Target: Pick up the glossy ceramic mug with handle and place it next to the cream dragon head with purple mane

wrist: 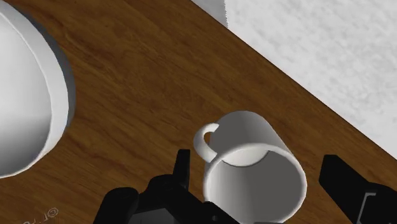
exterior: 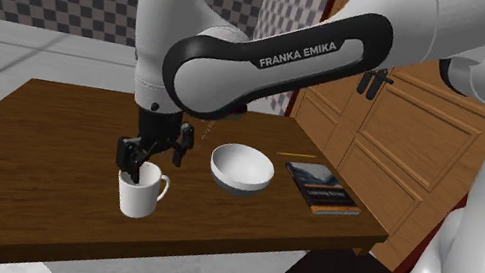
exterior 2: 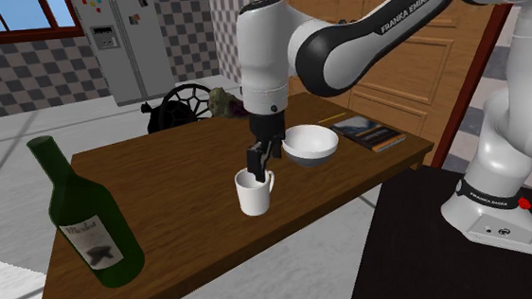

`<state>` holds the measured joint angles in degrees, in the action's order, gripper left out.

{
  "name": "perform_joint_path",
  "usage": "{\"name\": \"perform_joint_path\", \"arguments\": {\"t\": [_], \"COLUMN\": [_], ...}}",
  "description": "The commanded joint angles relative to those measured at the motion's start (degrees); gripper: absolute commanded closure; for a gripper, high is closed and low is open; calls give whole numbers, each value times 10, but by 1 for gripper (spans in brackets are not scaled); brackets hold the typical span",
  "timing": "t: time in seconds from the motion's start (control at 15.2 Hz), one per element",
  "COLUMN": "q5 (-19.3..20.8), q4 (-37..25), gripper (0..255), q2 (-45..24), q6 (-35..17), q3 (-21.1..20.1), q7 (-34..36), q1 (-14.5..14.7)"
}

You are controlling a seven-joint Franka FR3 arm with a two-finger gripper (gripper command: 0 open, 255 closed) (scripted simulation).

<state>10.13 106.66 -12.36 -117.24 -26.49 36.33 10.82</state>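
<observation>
At the near corner of the wooden table [exterior: 61, 120], a dark green bottle [exterior 2: 83, 217] is seen standing upright. Farther in, close to the table's near edge, a white mug [exterior: 139, 194] is set upright on the wood, its handle turned toward the shoulder view's right. The mug is straddled from above by the black gripper [exterior: 147, 163], whose fingers are spread wide: one is placed just beside the handle, while the other stands clear of the opposite wall (no grip is shown in the wrist view). A white bowl [exterior: 242, 169] is seen near the mug, and a dark-covered book [exterior: 321, 188] is laid beyond the bowl. At the far edge, well apart from the mug, the cream dragon head [exterior 2: 223, 100] is partly hidden behind the arm, beside a black round object [exterior 2: 181, 106]. A grey refrigerator [exterior 2: 129, 38] and a checkered wall [exterior 2: 22, 73] are seen behind.
</observation>
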Motion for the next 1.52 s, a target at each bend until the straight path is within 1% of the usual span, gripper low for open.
{"name": "perform_joint_path", "arguments": {"t": [0.0,0.2,0.26,0.73,1.25,1.32,1.45], "q5": [24,55,57,71,71,71,71], "q4": [-45,-119,-124,-100,-100,-100,-100], "gripper": [0,0,0,0,0,255,255], "q2": [-46,-115,-119,-143,-143,-143,-143], "q6": [1,11,11,-35,-35,-35,-35], "q3": [1,6,7,15,15,15,15], "q7": [22,50,52,61,61,61,61], "q1": [15,46,48,50,50,50,50]}}
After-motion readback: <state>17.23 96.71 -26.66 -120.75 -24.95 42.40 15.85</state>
